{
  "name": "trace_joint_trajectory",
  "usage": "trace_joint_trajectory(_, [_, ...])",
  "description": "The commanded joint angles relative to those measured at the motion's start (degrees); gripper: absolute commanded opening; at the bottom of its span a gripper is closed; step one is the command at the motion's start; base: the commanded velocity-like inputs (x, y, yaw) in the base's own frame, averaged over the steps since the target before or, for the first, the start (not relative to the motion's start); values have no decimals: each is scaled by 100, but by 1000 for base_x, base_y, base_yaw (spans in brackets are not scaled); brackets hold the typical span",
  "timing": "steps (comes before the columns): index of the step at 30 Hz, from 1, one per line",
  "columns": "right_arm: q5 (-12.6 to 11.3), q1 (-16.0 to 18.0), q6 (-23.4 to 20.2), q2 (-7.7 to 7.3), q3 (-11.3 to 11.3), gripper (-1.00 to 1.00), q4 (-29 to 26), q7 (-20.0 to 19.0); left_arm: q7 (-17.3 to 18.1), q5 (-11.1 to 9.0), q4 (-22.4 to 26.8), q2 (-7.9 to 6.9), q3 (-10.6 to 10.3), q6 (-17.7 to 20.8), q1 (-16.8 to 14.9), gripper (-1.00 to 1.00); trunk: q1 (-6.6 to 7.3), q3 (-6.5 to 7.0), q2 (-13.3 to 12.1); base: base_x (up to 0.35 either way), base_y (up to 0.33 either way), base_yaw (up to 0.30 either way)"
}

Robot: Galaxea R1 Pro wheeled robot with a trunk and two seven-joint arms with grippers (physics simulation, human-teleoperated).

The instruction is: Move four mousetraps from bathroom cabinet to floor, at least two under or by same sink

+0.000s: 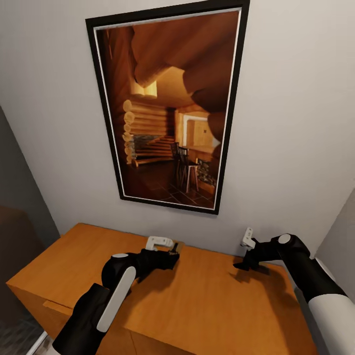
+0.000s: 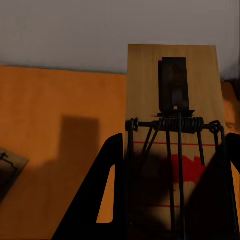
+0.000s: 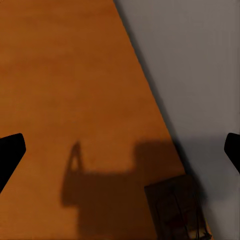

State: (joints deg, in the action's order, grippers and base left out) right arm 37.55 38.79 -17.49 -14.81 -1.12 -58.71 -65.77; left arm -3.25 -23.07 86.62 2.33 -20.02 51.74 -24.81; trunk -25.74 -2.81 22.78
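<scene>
Gripping one of the mousetraps [image 2: 172, 135] between my left jaws [image 2: 172, 200], I have it by its near end, the board standing out past the fingers [image 2: 102, 200] toward the grey wall [image 2: 75, 30]; this trap reads as a thin, stiff slab of pale, smooth-grained wood, light by the look of it, with a dark metal plate, a coiled wire spring across the middle and a red mark beneath the wires; my guess is that it will not bend, but the bare edges could slip, and the spring and wires are the part to keep clear of, so the long wooden edges are the sensible place to pinch; a second mousetrap [image 2: 7, 170] lies flat on the orange-brown surface of the cabinet [image 1: 207, 305], well off to one side; a third [image 3: 175, 210] sits in shadow on the same surface, right against the wall, ahead of my right jaws [image 1: 249, 251], which stand wide apart and hold nothing; the cabinet top is a smooth, unevenly lit veneer with a crisp front edge; above it hangs a black-framed picture [image 1: 167, 103] of a log-cabin interior.
</scene>
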Motion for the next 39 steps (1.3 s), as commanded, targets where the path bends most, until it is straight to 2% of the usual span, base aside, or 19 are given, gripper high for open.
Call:
trace_joint_trajectory(1, [4,5,-57,-4,-11,100,-9,-18,-37,-32,3,0,-1,5,-6,-100,-4,-14,14,0,0,-10])
trace_joint_trajectory(8, [5,5,-56,-4,-17,100,-9,-17,-37,-28,-4,-4,-2,-62,-6,-100,-4,-14,14,0,0,72])
trace_joint_trajectory(23, [6,5,-70,-4,-21,100,-9,-15,-36,-31,-5,-3,-8,-68,-6,-100,-4,-14,14,0,0,268])
trace_joint_trajectory(39, [6,5,-53,-4,-20,100,-9,-16,-44,-21,-13,4,-10,-76,-6,-100,-4,-14,14,0,0,28])
